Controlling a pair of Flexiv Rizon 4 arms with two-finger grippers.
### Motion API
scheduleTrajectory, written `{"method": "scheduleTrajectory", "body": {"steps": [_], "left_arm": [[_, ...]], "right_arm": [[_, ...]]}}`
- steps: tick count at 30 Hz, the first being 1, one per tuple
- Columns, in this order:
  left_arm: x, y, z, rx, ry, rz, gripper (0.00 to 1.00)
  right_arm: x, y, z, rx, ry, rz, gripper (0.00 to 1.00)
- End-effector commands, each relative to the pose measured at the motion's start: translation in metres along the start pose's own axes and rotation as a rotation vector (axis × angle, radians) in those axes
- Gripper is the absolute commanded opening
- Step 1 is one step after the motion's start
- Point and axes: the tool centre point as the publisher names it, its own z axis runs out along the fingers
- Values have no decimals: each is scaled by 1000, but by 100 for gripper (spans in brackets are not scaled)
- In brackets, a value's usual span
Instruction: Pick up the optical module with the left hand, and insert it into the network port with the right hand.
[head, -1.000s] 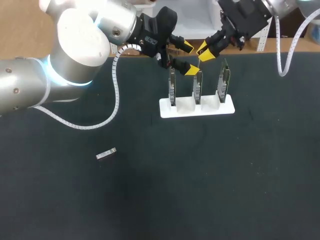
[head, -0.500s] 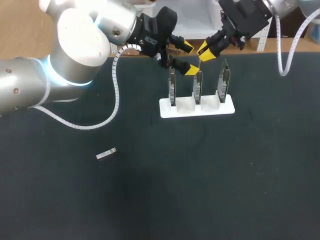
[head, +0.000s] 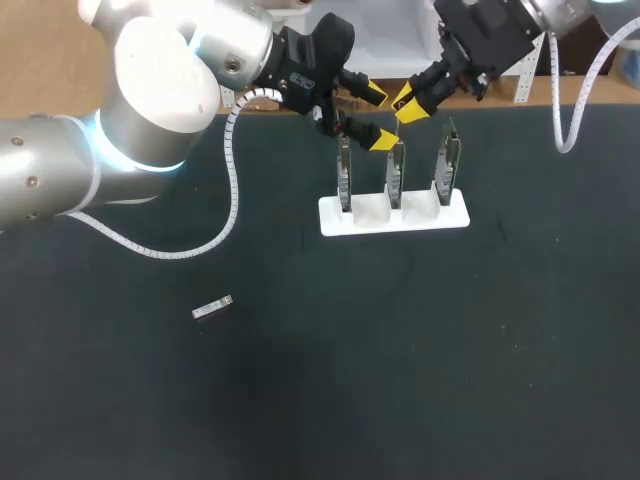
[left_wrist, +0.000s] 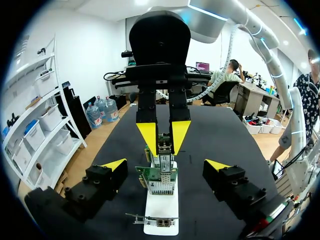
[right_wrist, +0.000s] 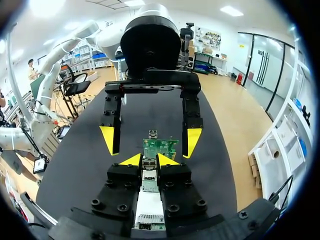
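Observation:
Three green network cards stand upright in a white stand (head: 395, 215). My right gripper (head: 410, 106) hovers just above and behind the middle card (head: 396, 170), shut on a small silver optical module (right_wrist: 148, 175) whose tip points at that card's port (right_wrist: 159, 147). My left gripper (head: 378, 117) faces it from the other side, open wide, its fingers straddling the same card (left_wrist: 161, 177) without touching it. In the left wrist view the right gripper (left_wrist: 164, 135) and its module (left_wrist: 164, 149) sit just beyond the card. A second optical module (head: 212, 307) lies loose on the dark mat.
The dark mat (head: 400, 360) covers the table. The outer two cards (head: 344, 175) (head: 446, 165) flank the middle one closely. A white cable (head: 232, 190) hangs from my left arm over the mat.
My right gripper has edged very slightly to the left with the module. The left arm and the cards have not moved.

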Motion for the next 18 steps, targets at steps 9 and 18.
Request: {"method": "scheduleTrajectory", "body": {"steps": [9,18], "left_arm": [[-1,2,0,2,6,-1,100],[-1,2,0,2,6,-1,100]], "right_arm": [[3,4,5,-5,4,10,0],[2,5,5,4,7,-2,0]]}}
